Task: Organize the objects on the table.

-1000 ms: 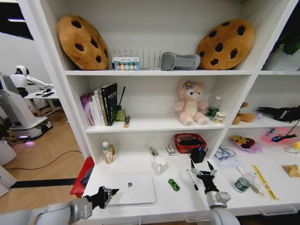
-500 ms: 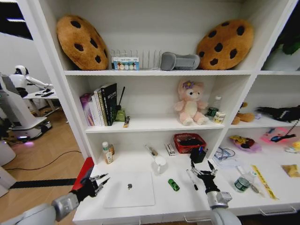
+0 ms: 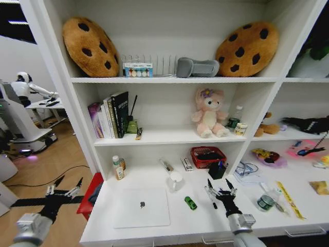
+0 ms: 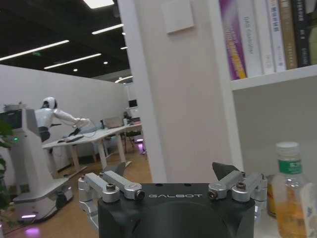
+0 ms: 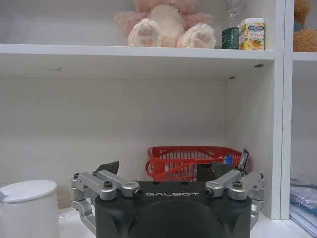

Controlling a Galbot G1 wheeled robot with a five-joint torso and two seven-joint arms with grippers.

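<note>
Silver laptop [image 3: 142, 207] is lying closed near the table's [image 3: 169, 226] front-left corner, with the green toy car [image 3: 190, 203] just to its right and a black pen [image 3: 210, 196] beyond that. From the head view, the left gripper [image 3: 65, 186] is hanging off the table's left edge over the floor, jaws spread and holding nothing. The right gripper [image 3: 217, 186] is hovering over the pen, jaws also spread. Its wrist view is showing a red basket [image 5: 190, 161] at the back edge and a white cup [image 5: 27, 208].
</note>
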